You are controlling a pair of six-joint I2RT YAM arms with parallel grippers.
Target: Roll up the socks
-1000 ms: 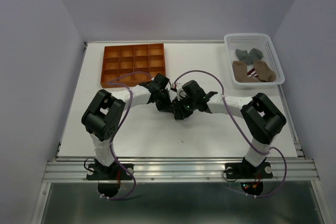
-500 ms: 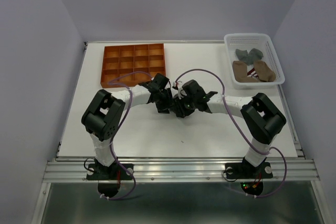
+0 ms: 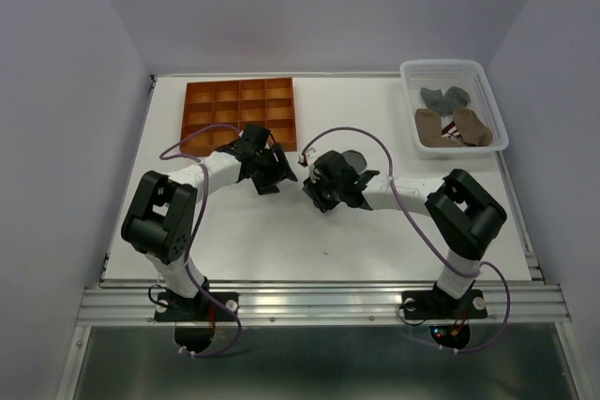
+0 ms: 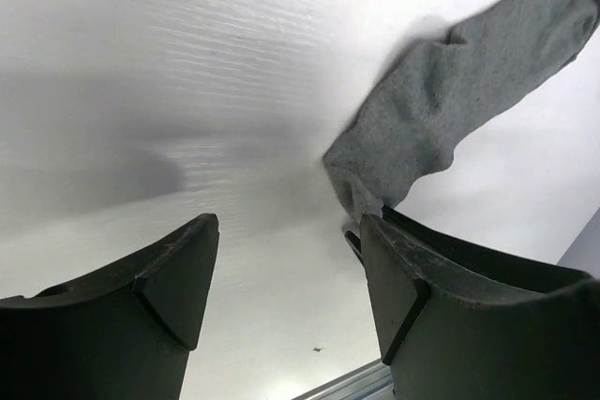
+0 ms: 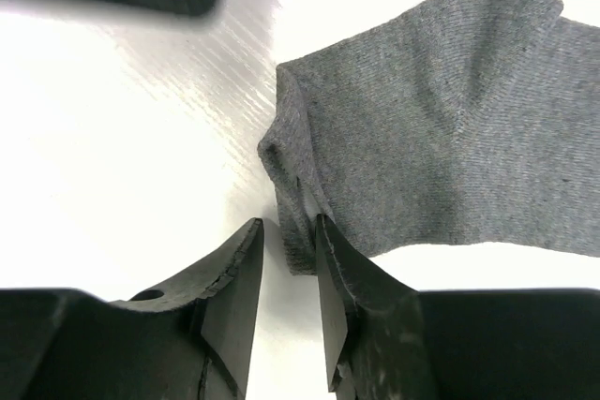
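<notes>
The right claw (image 5: pixel 286 241) is pressed almost together and is closing around the folded edge of 1 grey sock (image 5: pixel 450 128). That sock lies flat on the white desk (image 3: pixel 375 241) near its centre. In the right wrist view it spreads from the claw toward 1 o'clock.

The left claw (image 4: pixel 286 255) is spread wide with nothing between its fingers (image 4: pixel 178 269). It hangs over the desk just beside the sock's folded end, at about 10 o'clock from the right claw in the top view. The 2 claws are near each other but apart.

At 2 o'clock on the desk sits a white basket (image 3: pixel 441 65) holding more socks. Grey socks (image 3: pixel 444 96) lie at its far end and 2 tan socks (image 3: pixel 429 126) lie nearer, with a red-and-white striped piece (image 3: pixel 452 136) between the tan ones.

At 11 o'clock lies an orange tray (image 3: pixel 225 114) of square compartments, well apart from the sock on the desk.
</notes>
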